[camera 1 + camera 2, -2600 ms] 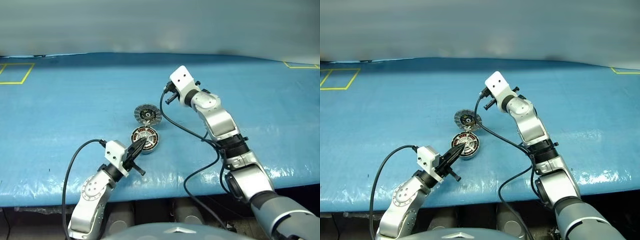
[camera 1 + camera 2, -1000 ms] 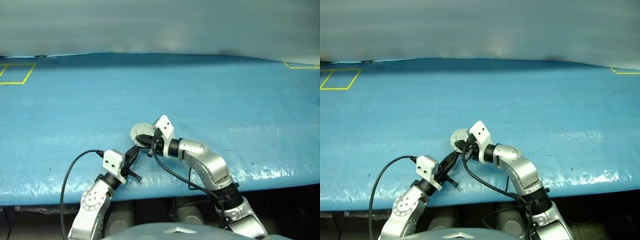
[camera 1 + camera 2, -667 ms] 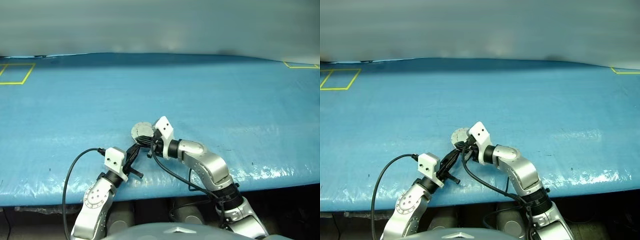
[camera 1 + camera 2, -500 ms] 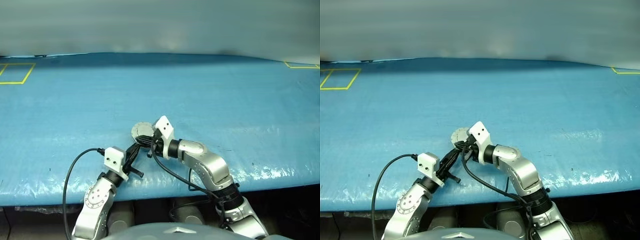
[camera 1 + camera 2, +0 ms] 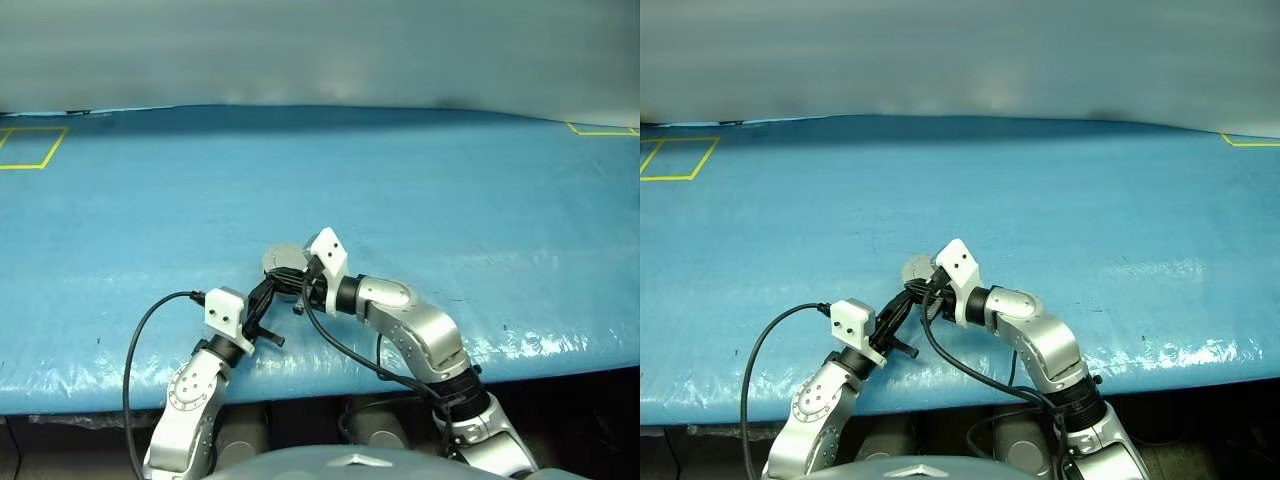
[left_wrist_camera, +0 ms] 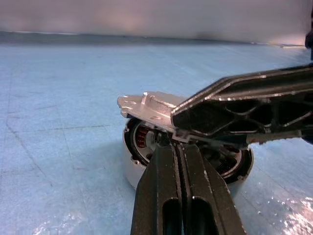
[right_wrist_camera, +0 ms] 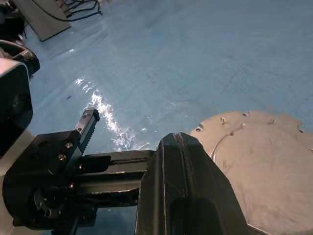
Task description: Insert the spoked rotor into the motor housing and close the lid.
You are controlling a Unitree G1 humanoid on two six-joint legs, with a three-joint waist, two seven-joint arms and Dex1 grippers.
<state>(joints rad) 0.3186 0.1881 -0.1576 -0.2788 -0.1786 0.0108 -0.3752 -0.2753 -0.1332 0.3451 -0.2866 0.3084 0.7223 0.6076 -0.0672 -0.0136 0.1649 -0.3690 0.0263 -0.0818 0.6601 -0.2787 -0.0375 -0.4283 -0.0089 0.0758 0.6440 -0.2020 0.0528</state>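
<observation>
The lid [image 6: 146, 105] hangs tilted over the motor housing [image 6: 134, 171], plain grey outer face up, with a gap at the near side where copper windings show. The spoked rotor is hidden under the lid. My left gripper [image 6: 180, 147] is shut on nothing, its tip at the housing's rim just below the lid's edge. My right gripper [image 7: 176, 142] is shut too, and its fingers [image 6: 244, 103] lie across the top of the lid [image 7: 264, 161]. From the head, both grippers meet at the lid [image 5: 281, 257] near the table's front edge.
A blue sheet [image 5: 450, 200] covers the table. Yellow tape squares mark its far left corner [image 5: 30, 147] and far right corner [image 5: 600, 130]. The front edge [image 5: 420, 375] runs just behind the arms. Black cables loop from both wrists.
Since the earliest frames the lid has swung from lying open behind the housing to over it, and my right gripper has come down onto it. Over the last second both grippers have shifted slightly.
</observation>
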